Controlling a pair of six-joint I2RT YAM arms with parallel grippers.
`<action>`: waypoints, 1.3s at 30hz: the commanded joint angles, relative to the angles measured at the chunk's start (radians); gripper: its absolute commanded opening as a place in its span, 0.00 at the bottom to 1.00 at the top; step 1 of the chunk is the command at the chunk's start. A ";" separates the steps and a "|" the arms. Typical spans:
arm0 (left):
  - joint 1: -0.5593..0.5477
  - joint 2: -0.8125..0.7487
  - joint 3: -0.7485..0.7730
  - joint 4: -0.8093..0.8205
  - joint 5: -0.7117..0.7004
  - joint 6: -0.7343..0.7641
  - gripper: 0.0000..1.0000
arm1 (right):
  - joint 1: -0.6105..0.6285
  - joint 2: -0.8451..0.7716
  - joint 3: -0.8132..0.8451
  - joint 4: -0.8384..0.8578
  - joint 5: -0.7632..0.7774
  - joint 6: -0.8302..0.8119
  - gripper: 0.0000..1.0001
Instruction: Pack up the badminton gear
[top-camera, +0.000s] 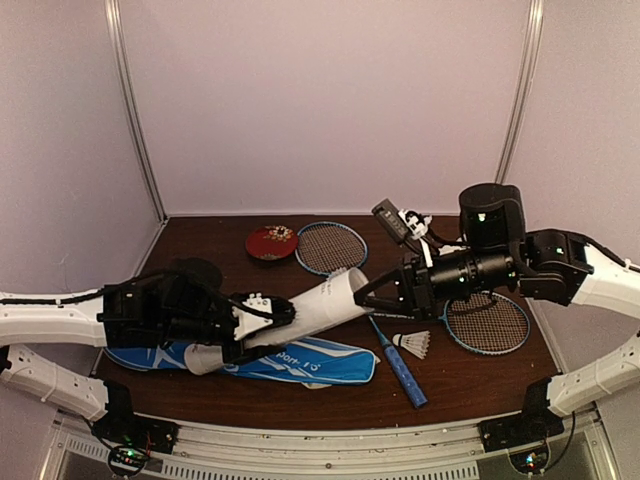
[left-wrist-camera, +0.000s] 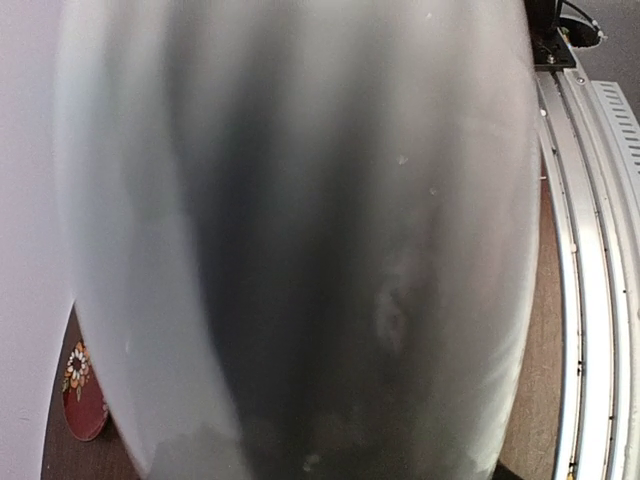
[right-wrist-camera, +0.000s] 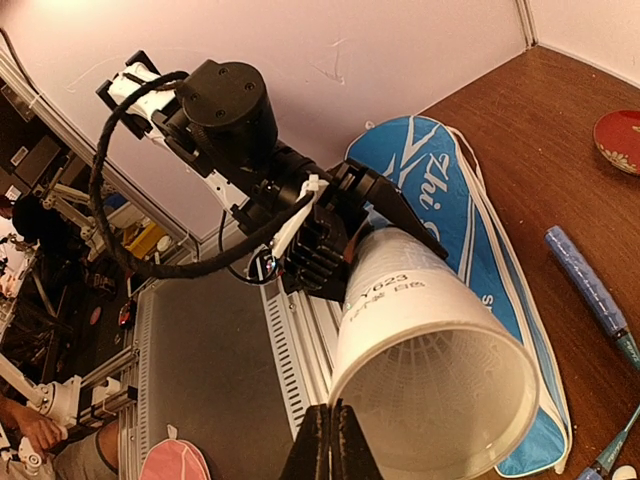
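The long white tube (top-camera: 305, 308) is lifted off the table at a slant, and my left gripper (top-camera: 264, 322) is shut on its lower half. In the left wrist view the tube (left-wrist-camera: 300, 240) fills the frame as a blur and hides the fingers. My right gripper (top-camera: 361, 296) (right-wrist-camera: 332, 437) is shut with nothing in it, its tips right at the rim of the tube's open mouth (right-wrist-camera: 440, 395). A feather skirt shows inside that mouth. One white shuttlecock (top-camera: 412, 343) lies on the table. The blue racket bag (top-camera: 300, 364) (right-wrist-camera: 452, 200) lies under the tube.
One racket has its head (top-camera: 488, 323) at the right and its shaft toward the left. A second racket head (top-camera: 332, 247) lies at the back next to a small red dish (top-camera: 271, 241) (right-wrist-camera: 620, 140) (left-wrist-camera: 86, 396).
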 joint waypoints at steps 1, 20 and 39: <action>0.001 -0.023 -0.017 0.040 0.000 -0.008 0.41 | -0.009 -0.087 -0.041 0.032 -0.001 0.013 0.00; 0.002 -0.058 -0.029 0.062 -0.065 -0.104 0.40 | -0.412 0.043 -0.009 -0.140 0.278 -0.148 0.00; 0.027 0.017 -0.004 0.070 -0.109 -0.128 0.40 | -0.601 0.907 0.446 -0.241 0.384 -0.248 0.00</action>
